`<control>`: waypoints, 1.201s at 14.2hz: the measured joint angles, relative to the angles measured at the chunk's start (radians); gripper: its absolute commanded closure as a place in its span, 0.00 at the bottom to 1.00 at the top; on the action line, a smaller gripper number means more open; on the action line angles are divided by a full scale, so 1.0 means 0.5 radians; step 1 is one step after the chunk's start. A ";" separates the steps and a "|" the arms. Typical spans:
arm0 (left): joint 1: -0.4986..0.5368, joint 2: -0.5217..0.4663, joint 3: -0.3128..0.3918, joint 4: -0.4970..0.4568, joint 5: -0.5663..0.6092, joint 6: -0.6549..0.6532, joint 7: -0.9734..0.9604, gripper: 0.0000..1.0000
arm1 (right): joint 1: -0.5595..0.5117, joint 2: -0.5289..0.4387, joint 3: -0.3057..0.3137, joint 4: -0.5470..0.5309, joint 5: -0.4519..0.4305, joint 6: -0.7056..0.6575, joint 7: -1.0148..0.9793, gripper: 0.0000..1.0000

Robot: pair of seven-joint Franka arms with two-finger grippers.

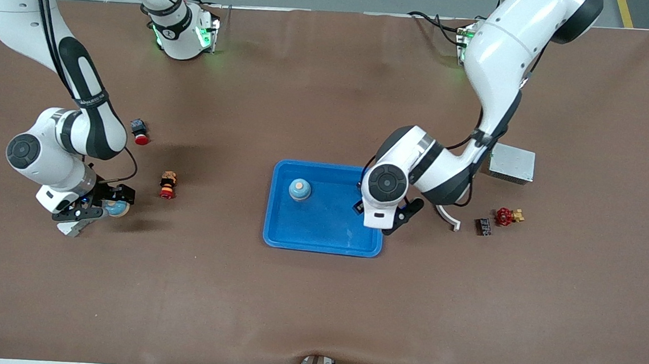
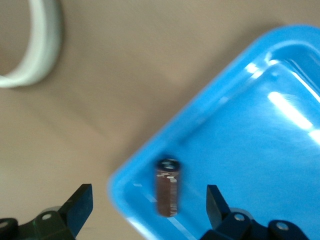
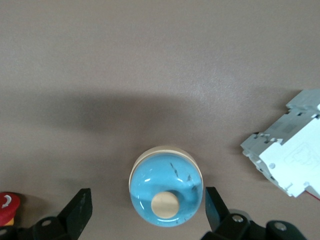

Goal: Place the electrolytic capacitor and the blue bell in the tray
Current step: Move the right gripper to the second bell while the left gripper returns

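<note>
My left gripper (image 2: 147, 210) stands open over the tray (image 1: 320, 236); the capacitor (image 2: 167, 187) lies in its corner. My right gripper (image 3: 145, 212), open too, hangs over the blue bell (image 3: 166, 194) on the brown table (image 1: 316, 295), toward the right arm's end. The dome looks smooth, maybe slippery; I would grip its base. There is room around.

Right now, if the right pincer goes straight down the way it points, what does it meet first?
The blue bell: it sits on the table directly under the open right pincer, centred between its fingers. Nothing else shows in that line, though the remaining height is hard to judge.
</note>
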 measured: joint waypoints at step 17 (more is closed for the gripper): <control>1.013 -0.399 0.000 -0.263 0.260 0.066 1.716 0.00 | -0.030 -0.002 0.008 -0.017 0.000 0.027 -0.017 1.00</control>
